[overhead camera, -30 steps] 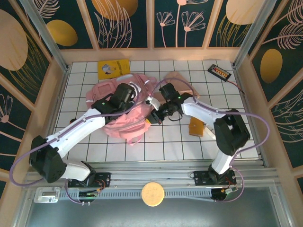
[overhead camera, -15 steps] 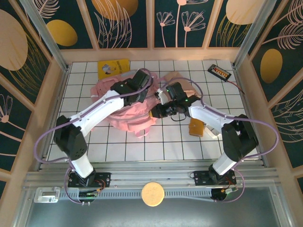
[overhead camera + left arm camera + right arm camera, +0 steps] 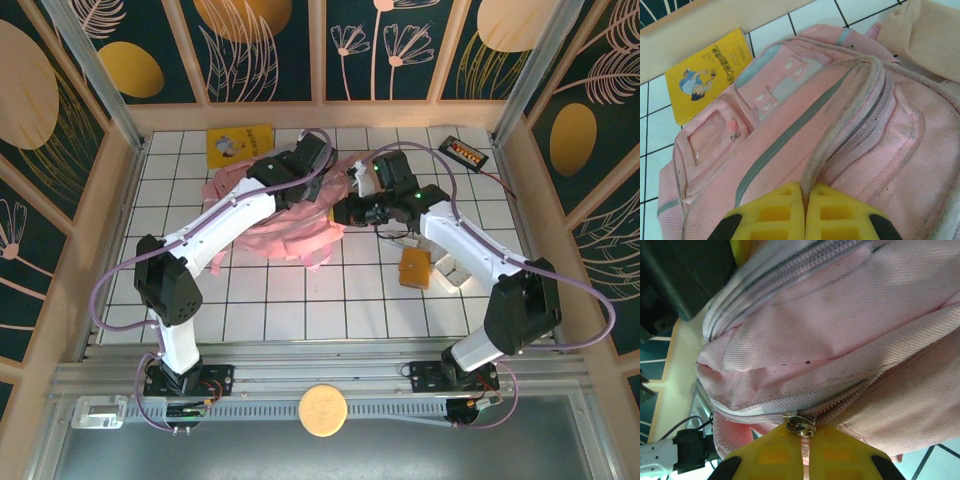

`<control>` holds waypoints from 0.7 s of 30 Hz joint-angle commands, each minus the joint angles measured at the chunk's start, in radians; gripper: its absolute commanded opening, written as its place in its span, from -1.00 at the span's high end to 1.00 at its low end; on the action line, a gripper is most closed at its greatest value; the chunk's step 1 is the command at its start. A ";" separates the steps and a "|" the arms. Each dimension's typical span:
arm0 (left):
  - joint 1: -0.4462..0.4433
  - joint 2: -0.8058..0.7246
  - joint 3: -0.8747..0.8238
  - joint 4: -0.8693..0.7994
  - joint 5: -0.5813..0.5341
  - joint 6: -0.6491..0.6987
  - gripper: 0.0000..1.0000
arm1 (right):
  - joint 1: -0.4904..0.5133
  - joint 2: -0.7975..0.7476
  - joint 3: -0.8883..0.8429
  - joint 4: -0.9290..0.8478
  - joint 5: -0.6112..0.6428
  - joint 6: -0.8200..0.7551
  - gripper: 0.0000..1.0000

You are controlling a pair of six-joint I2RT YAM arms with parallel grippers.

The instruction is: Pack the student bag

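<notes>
At left, left gripper (image 3: pixel 804 192) clamped on a trim ridge (image 3: pixel 840 125) of the student bag (image 3: pixel 270 215), heaped mid-table between both arms; at right, right gripper (image 3: pixel 802 432) pinched on its zipper pull (image 3: pixel 799 424), zip seam leading away from these jaws, so right arm nearer

Yellow booklet (image 3: pixel 240 146) at far edge, black device (image 3: pixel 464 152) far right, orange block (image 3: pixel 414 269) nearer

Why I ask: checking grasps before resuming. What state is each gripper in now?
Left gripper: closed, pinching a raised band of the student bag.
Right gripper: closed on the bag's zipper pull.
</notes>
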 commanded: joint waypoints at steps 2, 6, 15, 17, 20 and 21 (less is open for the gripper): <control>-0.016 -0.029 -0.023 0.088 0.000 -0.019 1.00 | -0.011 0.050 0.082 -0.066 -0.162 -0.021 1.00; -0.018 0.008 0.033 0.059 0.024 -0.051 1.00 | 0.028 0.066 0.076 0.049 -0.224 0.083 1.00; -0.015 0.028 0.055 0.066 0.030 -0.079 1.00 | 0.222 0.118 0.047 0.186 -0.213 0.176 1.00; -0.012 0.002 0.027 0.088 0.037 -0.070 1.00 | 0.217 0.102 0.018 0.210 -0.199 0.187 0.70; -0.005 -0.077 -0.078 0.174 0.071 -0.019 1.00 | 0.179 0.041 -0.052 0.279 -0.178 0.223 0.24; -0.006 -0.112 -0.131 0.218 0.090 0.022 1.00 | 0.155 0.016 -0.083 0.308 -0.173 0.246 0.05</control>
